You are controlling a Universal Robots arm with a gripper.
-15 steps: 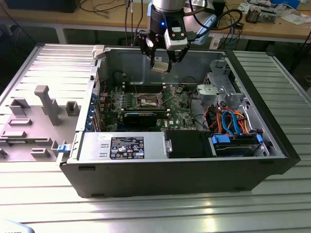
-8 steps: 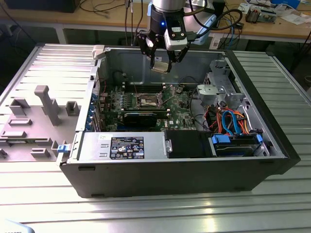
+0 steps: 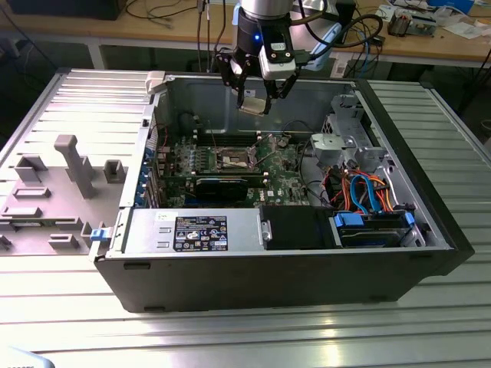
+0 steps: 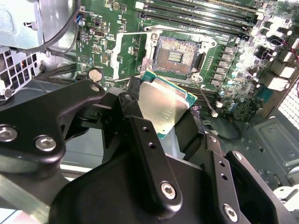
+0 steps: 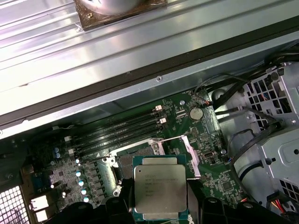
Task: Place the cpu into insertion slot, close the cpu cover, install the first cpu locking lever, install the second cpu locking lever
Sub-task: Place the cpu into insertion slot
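My gripper hangs above the open computer case, shut on the cpu. In both wrist views the cpu sits flat between the black fingers, silvery top toward the first wrist camera. The insertion slot lies below on the green board, its tan contact field bare. The cpu is in the air, apart from the slot, and partly covers it in the first wrist view. The cpu cover stands swung open beside the slot. A thin lever wire lies loose along one side.
Long black memory slots run beside the socket. A drive cage and orange and blue cables fill the exterior view's right of the case. The black case wall rises at the front. A grey fixture tray lies at the exterior view's left.
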